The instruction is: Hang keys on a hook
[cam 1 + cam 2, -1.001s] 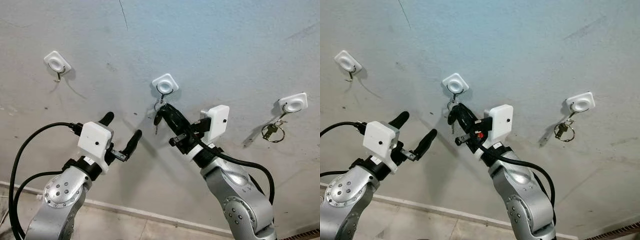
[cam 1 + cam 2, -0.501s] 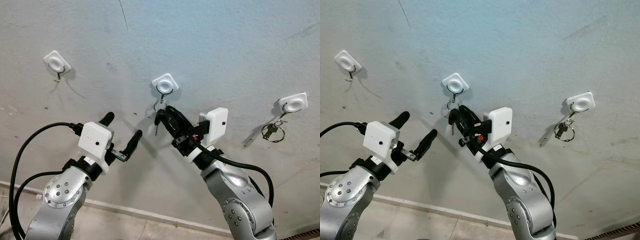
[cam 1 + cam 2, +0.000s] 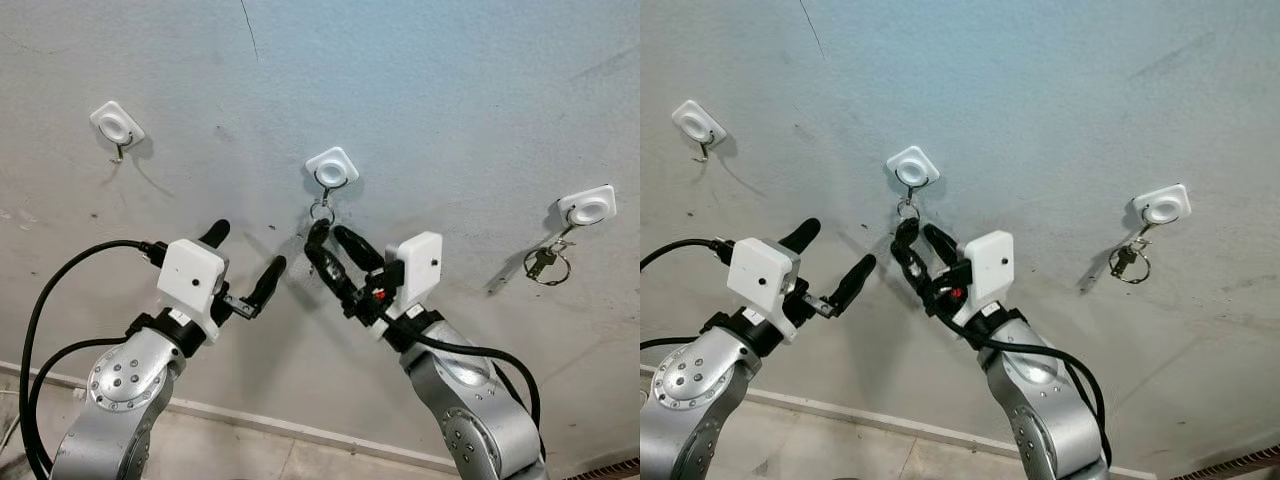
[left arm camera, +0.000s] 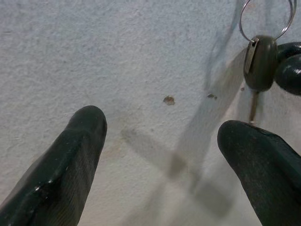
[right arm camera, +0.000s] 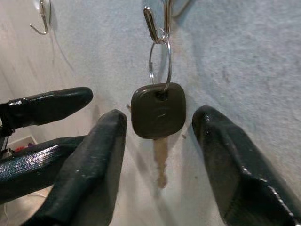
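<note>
- Key (image 5: 158,109) hangs by its ring on the middle hook (image 5: 150,24).
- Right hand (image 5: 157,141) open around it, gripping nothing.
- Left hand (image 3: 243,262) open, idle beside.
- Next: back the right hand straight off, no snagging.

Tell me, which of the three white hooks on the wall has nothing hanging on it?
The left hook is bare. The middle hook holds the dark-headed key on its ring, and the right hook holds another ring of keys.
</note>
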You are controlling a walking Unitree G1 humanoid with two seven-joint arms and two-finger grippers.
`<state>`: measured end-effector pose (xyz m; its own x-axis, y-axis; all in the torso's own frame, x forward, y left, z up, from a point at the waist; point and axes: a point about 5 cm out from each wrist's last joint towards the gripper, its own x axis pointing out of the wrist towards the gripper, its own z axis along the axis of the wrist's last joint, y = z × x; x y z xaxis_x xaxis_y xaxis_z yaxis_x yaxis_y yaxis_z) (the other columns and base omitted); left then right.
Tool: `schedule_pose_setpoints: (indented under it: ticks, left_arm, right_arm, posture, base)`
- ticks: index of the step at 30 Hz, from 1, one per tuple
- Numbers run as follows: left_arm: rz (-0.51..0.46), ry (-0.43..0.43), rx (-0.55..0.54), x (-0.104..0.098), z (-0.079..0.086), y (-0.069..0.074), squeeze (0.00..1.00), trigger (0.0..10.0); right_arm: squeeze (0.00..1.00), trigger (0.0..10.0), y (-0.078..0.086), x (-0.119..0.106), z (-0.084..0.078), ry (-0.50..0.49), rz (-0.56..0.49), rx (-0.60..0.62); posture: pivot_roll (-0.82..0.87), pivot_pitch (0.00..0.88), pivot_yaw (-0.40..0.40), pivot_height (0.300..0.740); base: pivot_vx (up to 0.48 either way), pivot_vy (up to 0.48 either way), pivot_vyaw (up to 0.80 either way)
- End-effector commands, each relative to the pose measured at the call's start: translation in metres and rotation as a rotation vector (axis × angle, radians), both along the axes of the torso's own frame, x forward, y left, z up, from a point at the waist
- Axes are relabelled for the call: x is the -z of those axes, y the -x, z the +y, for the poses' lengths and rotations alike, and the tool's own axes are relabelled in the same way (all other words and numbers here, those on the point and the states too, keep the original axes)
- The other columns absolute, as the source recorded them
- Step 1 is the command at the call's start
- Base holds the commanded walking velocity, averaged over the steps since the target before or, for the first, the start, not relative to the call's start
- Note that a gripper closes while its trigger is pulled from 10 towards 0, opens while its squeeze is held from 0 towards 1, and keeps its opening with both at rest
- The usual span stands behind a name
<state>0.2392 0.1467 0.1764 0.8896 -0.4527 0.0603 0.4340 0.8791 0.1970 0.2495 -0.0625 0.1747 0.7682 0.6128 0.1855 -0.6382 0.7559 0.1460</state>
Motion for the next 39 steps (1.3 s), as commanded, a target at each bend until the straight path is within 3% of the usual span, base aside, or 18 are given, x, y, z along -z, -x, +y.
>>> schedule_pose_setpoints:
  ticks: [1,15,24,33,35,39]
  left_arm:
    - [-0.004,0.005,0.026,-0.003,-0.005,0.001,0.0,10.0]
    - [0.025,-0.003,0.055,0.009,-0.013,0.001,0.0,10.0]
    - [0.068,-0.047,-0.05,0.027,0.008,0.01,0.0,10.0]
    - [0.076,-0.119,-0.167,0.038,0.029,0.016,0.0,10.0]
    - [0.093,-0.135,-0.193,0.045,0.034,0.021,0.0,10.0]
    - [0.104,-0.14,-0.207,0.048,0.036,0.023,0.0,10.0]
  right_arm:
    - [1.0,10.0,-0.003,0.009,-0.005,0.037,0.031,0.032]
    - [1.0,10.0,-0.004,0.026,-0.014,0.13,0.062,0.105]
    - [1.0,10.0,0.007,0.027,-0.033,0.148,0.033,0.162]
    - [1.0,10.0,0.027,0.023,-0.051,0.148,0.019,0.212]
    - [1.0,10.0,0.041,0.027,-0.058,0.157,0.051,0.238]
    - [1.0,10.0,0.054,0.033,-0.064,0.161,0.095,0.258]
  posture:
    - [0.25,0.067,-0.072,0.74]
    - [0.24,0.057,-0.084,0.74]
    - [0.24,0.05,-0.099,0.74]
    - [0.23,0.045,-0.099,0.74]
    - [0.22,0.043,-0.098,0.74]
    - [0.21,0.042,-0.098,0.74]
  base:
    - [0.0,0.0,0.0]
    - [0.0,0.0,0.0]
    - [0.0,0.0,0.0]
    - [0.0,0.0,0.0]
    - [0.0,0.0,0.0]
    - [0.0,0.0,0.0]
